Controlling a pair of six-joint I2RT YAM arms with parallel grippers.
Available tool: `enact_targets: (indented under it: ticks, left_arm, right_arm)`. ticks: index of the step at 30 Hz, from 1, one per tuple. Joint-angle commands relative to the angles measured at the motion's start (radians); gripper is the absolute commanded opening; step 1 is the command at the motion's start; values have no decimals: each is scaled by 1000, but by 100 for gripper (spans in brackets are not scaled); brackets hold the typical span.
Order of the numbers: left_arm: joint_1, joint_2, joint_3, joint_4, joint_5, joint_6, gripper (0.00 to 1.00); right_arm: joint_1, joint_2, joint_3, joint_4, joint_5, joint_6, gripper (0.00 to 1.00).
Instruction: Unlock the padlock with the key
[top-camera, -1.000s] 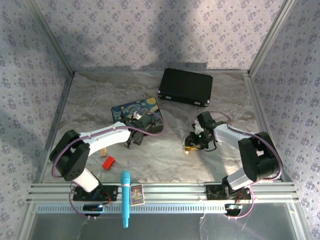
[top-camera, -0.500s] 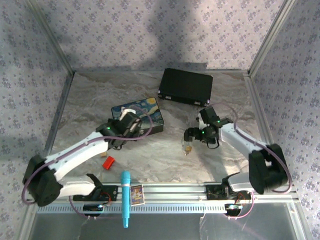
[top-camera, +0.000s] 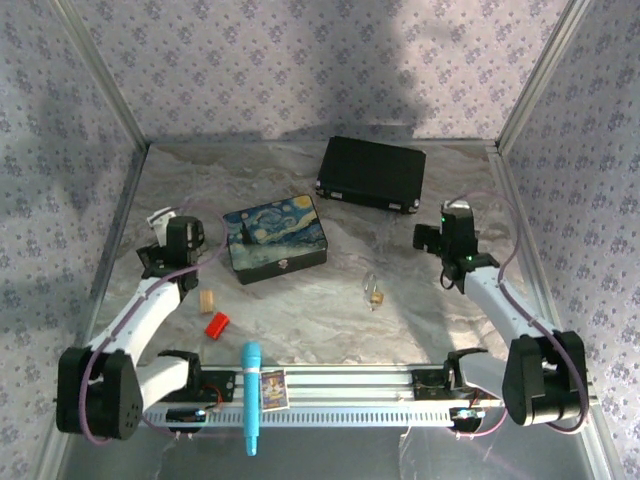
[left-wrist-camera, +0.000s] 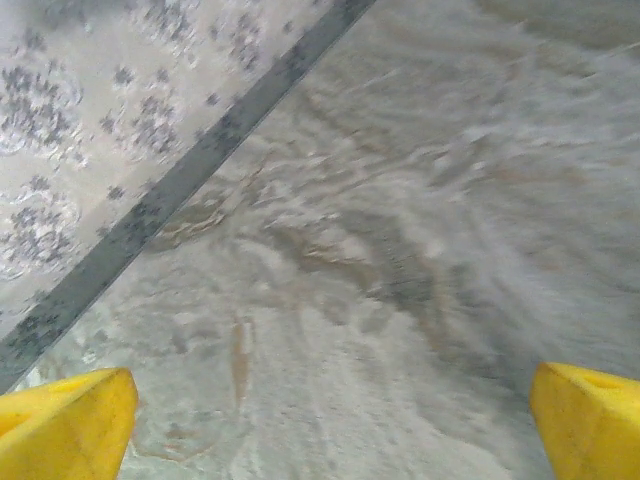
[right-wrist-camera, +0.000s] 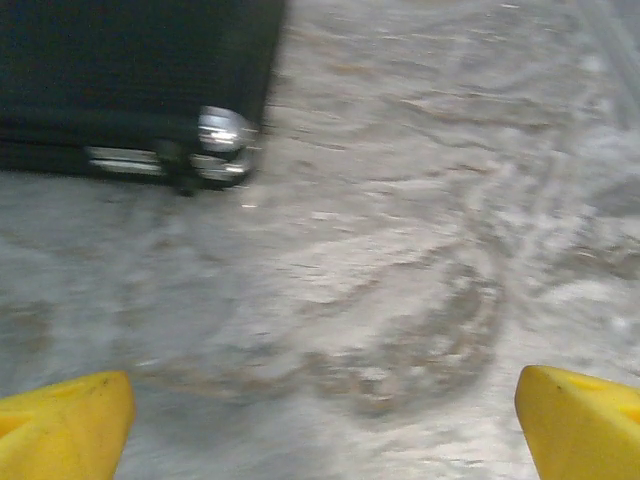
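One marbled grey tabletop (top-camera: 330, 330) spread across the middle of the top view, walled by lilac patterned panels (top-camera: 300, 60) and edged at the bottom by an aluminium rail (top-camera: 350, 378). Two white arms rose from that rail: the left arm (top-camera: 140, 310) bent toward the left edge of the frame, and the right arm (top-camera: 505, 300) bent toward the right edge.

A black hard case (top-camera: 370, 172) lay flat at the upper centre. Its chrome-cornered end sat in the upper left of the right wrist view. Below and left of it lay a box painted with a swirling night sky (top-camera: 275, 238).

The left gripper (left-wrist-camera: 325, 430) hung over bare table with its yellow fingertips (left-wrist-camera: 65, 425) spread to the two lower corners of the left wrist view, nothing between them. The right gripper (right-wrist-camera: 320, 425) was spread just as wide over bare table near the case, and it held nothing either.

A turquoise marker-like cylinder (top-camera: 251, 395) lay across the rail at lower left, with a small picture card (top-camera: 273, 388) just beside it. Above these sat a red block (top-camera: 217, 324) and a tan block (top-camera: 207, 301).

The padlock (top-camera: 375, 293) lay on bare table right of centre, below and right of the painted box and well apart from both grippers. It was too small to tell how its shackle stood.
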Motion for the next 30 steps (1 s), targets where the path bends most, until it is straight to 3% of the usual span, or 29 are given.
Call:
enact_targets:
  ticks: [1,5,8,14,16,20,30]
  left_arm:
    - [19,67,-32,194,-56,97,100]
    - [50,167,-84,358,-22,196,100]
    - [119,199,-130,508,170,161,100]
    - [144,351,-165,839,355,233,100]
    - [137,372,-147,823,438,271,100]
    - [140,432,-181,941,531,308,100]
    - [140,428,-167,907,572,322,100]
  right_arm:
    - [-83,7,-91,229,73,-67,99]
    - [-136,58,-174,412,45,-74,98]
    - [-146,134,-251,662,10,-81,98]
    - [-147,284,-254,856,-99,-144,98]
    - [-148,352,-264,934,-126,-151,99]
    - [-136,362,-221,864,-158,-183,99]
    - [-137,361,-220,862,-161,-182,99]
